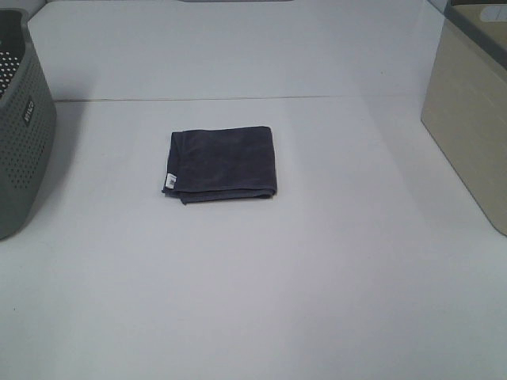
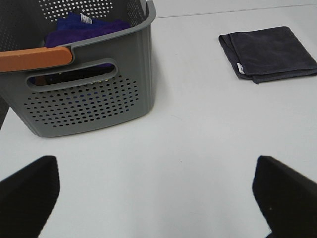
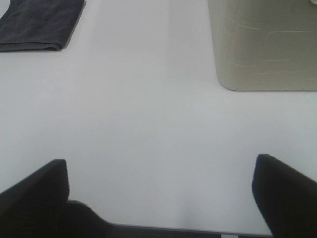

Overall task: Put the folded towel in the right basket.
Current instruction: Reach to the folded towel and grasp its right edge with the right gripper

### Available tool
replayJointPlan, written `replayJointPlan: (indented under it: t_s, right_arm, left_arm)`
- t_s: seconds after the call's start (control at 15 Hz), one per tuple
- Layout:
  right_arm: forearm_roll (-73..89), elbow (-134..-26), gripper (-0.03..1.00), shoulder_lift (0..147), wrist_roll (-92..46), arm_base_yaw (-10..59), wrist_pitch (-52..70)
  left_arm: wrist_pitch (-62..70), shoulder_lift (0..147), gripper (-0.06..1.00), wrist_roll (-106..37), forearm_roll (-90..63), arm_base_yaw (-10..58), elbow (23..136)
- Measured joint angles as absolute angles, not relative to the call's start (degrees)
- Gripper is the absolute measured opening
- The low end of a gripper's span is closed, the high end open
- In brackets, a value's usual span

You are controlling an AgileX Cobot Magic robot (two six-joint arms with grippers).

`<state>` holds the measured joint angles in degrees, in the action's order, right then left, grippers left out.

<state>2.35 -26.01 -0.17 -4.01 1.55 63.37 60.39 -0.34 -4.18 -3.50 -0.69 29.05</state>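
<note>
Both left claw (image 2: 158,191) and right claw (image 3: 159,191) gape wide, empty. That folded towel (image 1: 223,162), left of the beige basket (image 1: 467,134), looks floppy and light; probably best pinched at its thick folded edge.

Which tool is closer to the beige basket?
Right. The right tool faces the beige basket across a stretch of table. The left tool is on the opposite side, in front of the grey perforated basket.

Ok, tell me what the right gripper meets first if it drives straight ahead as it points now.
Nothing, as far as its wrist view shows: the right gripper points along bare table, passing between the folded towel and the right basket. Depth beyond is unclear.
</note>
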Motion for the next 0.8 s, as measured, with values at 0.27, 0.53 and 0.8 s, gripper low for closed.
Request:
replayJointPlan:
  t_s: [0.27,0.53,0.8]
  right_arm:
    - [2.35,-26.01,0.96,-0.17,-4.01,1.55,63.37]
    - [2.35,-26.01,0.96,-0.17,-4.01,1.55,63.37]
    - [2.35,-26.01,0.96,-0.17,-4.01,1.55,63.37]
  left_arm:
    - [60.39,-0.34,0.99,-4.18,-3.5,-0.69,29.05]
    - [60.39,-0.34,0.99,-4.18,-3.5,-0.69,29.05]
    - [60.39,-0.34,0.99,-4.18,-3.5,-0.69,29.05]
